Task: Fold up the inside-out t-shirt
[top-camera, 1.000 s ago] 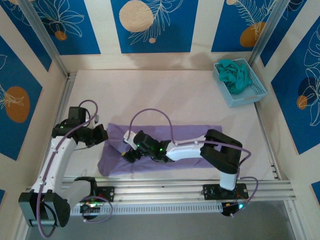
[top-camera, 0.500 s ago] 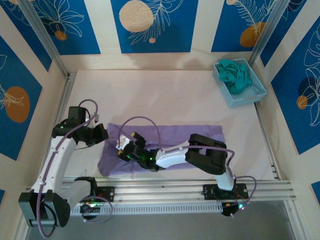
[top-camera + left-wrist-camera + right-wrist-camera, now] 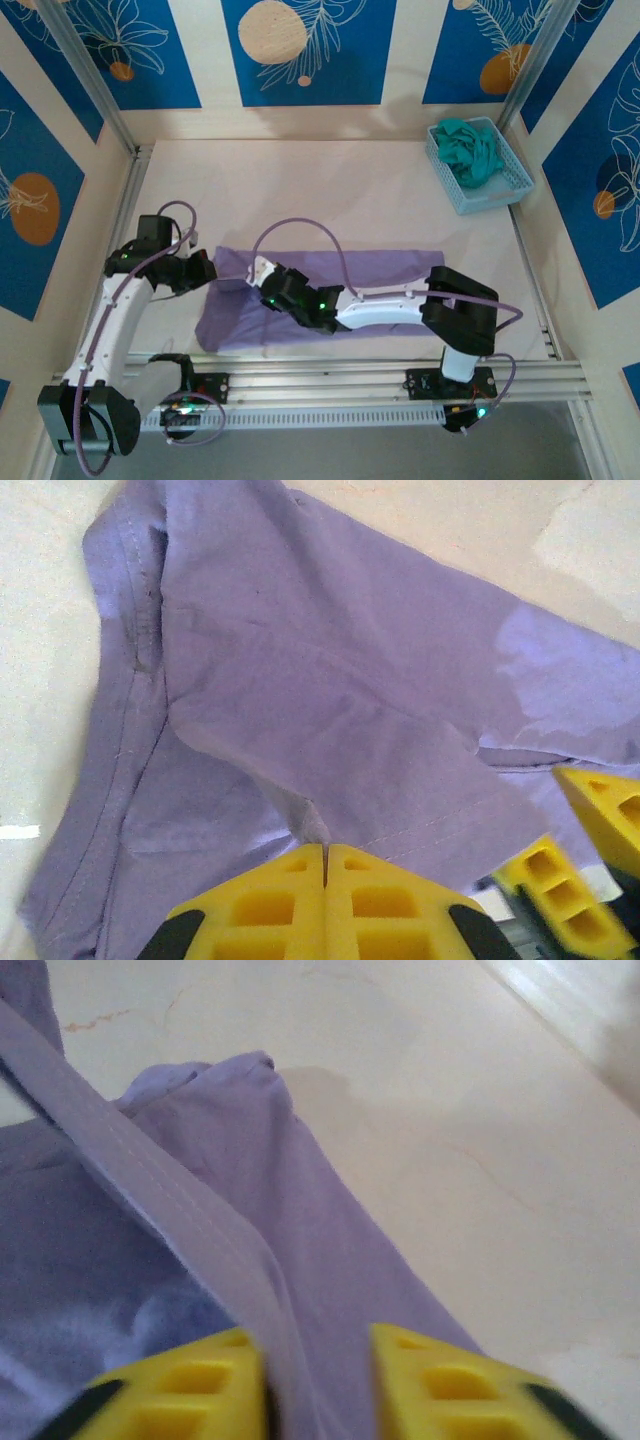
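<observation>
I see my left end effector [image 3: 325, 852] clenched on the lavender inside-out t-shirt [image 3: 300, 680] and my right end effector [image 3: 315, 1360] grasping its hem [image 3: 170, 1210] above the desk [image 3: 330, 190].

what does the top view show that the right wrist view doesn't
Top: the basket with a teal garment, and the left gripper at the t-shirt's left edge. Right wrist: close up, a hem band passing between the fingers of the right gripper. Both: the lavender t-shirt on the pale table.
</observation>
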Controlling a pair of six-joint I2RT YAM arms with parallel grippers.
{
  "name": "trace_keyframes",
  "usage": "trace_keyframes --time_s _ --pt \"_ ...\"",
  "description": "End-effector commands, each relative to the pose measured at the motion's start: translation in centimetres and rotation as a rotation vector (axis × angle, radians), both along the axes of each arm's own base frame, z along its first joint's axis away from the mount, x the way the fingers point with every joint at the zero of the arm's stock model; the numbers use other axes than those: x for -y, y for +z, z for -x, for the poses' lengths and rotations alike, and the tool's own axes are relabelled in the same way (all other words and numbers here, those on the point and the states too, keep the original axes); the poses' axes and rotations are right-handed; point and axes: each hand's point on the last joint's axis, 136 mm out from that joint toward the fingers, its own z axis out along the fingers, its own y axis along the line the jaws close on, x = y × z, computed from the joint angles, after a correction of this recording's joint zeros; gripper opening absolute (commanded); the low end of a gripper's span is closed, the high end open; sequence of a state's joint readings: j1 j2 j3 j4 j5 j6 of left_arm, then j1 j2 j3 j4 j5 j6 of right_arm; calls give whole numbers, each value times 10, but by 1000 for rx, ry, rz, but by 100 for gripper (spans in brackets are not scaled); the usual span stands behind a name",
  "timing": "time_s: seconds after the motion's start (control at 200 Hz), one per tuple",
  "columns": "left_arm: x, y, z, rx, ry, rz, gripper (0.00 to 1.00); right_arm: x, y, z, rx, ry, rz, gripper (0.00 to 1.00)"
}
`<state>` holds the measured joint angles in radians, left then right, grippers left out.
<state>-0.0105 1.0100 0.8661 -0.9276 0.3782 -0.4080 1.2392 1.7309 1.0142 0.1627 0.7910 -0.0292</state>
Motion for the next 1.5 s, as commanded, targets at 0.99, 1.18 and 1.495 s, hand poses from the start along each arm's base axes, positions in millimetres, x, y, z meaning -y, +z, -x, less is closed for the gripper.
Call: trace_keyframes --time_s 0.99,1.18,1.495 --pt "-36 -57 -44 88 211 -220 76 38 -3 46 -765 300 -430 46" --pt "-25 -100 -49 -1 146 -283 87 61 -5 32 -777 217 -482 50" --pt "2 -139 -28 -111 16 -269 88 90 -9 18 -797 124 -561 50"
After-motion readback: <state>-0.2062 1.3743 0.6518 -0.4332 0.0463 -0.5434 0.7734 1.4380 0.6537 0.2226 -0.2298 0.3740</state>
